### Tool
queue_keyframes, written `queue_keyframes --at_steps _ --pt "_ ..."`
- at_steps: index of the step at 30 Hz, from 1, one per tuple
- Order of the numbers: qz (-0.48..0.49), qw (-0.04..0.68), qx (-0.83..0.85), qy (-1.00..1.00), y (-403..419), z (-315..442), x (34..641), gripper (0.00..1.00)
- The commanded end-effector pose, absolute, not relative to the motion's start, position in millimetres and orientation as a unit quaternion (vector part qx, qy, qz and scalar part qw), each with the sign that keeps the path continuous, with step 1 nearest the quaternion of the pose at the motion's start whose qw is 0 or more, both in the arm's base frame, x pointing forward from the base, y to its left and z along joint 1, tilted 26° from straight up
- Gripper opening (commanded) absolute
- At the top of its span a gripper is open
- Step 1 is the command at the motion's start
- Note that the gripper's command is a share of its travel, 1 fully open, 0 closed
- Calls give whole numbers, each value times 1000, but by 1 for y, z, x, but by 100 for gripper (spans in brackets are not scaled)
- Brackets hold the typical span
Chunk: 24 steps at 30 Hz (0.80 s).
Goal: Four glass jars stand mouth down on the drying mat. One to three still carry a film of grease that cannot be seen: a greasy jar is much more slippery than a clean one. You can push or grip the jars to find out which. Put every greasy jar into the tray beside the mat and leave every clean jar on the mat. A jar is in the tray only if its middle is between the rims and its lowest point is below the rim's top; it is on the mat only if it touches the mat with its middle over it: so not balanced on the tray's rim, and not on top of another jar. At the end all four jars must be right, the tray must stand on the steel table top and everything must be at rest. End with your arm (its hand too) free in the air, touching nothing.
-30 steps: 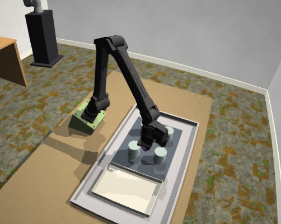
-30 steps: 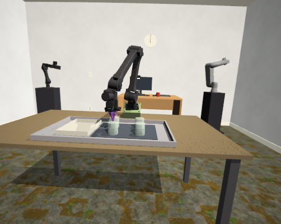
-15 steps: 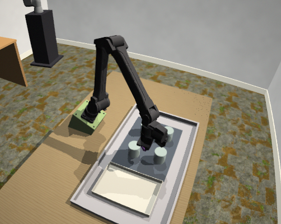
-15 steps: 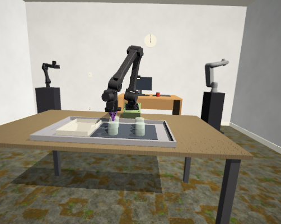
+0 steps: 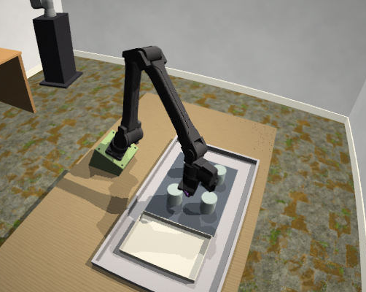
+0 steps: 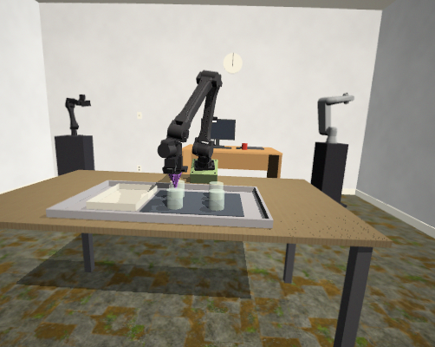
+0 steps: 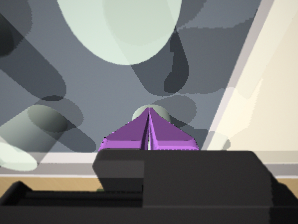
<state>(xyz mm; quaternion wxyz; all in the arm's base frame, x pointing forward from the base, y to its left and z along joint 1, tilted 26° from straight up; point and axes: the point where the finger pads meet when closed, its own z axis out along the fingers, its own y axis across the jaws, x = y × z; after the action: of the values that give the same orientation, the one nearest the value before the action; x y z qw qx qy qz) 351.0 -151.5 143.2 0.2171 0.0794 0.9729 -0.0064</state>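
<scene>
Four pale glass jars stand mouth down on the dark grey mat. In the top view I see the near left jar, the near right jar and the far right jar; the wrist hides most of the fourth. The exterior view shows two front jars and two behind them. My gripper is shut with nothing between its purple fingers. It points down close beside the near left jar, at about the height of the jar's top. The cream tray is empty.
Mat and tray lie in a raised-rim steel table top on a wooden table. The arm's green base stands to the left. In the wrist view one jar fills the top and the tray lies at the right.
</scene>
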Motion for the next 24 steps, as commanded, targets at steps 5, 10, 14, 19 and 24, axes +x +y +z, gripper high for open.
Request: queue_keyframes --at_steps 5,10,14,19,24 --pt "-10 223 75 972 -153 144 353 0" --pt "-10 223 75 972 -153 144 353 0" --pt "-10 223 75 972 -153 144 352 0" --pt "-10 223 75 972 -153 144 352 0" --pt "-10 223 75 972 -153 143 351 0"
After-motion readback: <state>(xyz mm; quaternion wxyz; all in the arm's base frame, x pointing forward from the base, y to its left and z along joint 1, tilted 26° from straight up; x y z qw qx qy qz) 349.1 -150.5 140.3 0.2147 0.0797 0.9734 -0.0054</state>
